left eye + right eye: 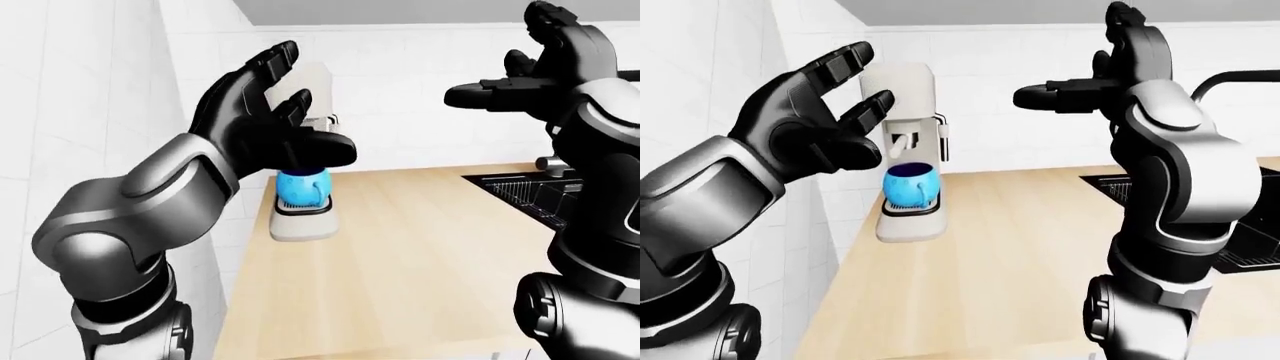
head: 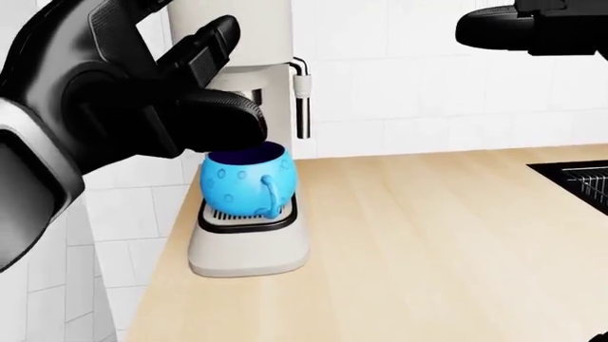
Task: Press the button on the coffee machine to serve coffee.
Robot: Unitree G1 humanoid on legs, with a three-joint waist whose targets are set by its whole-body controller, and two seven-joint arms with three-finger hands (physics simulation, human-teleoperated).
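Observation:
A cream coffee machine [image 2: 249, 249] stands at the left end of the wooden counter [image 2: 428, 242]. A blue mug [image 2: 245, 178] sits on its drip tray under the spout. My left hand [image 2: 204, 78] is open, fingers spread, raised in front of the machine's upper body. In the head view it hides the round button and the spout. The right-eye view shows the hand [image 1: 845, 112] just left of the machine's top [image 1: 905, 86]; I cannot tell whether it touches. My right hand [image 1: 520, 75] hovers open, high at the right, far from the machine.
A steel steam wand [image 2: 302, 100] hangs on the machine's right side. A black sink with a rack [image 2: 579, 174] is sunk into the counter at the right, a dark faucet [image 1: 1230, 75] above it. White tiled walls close the left and far sides.

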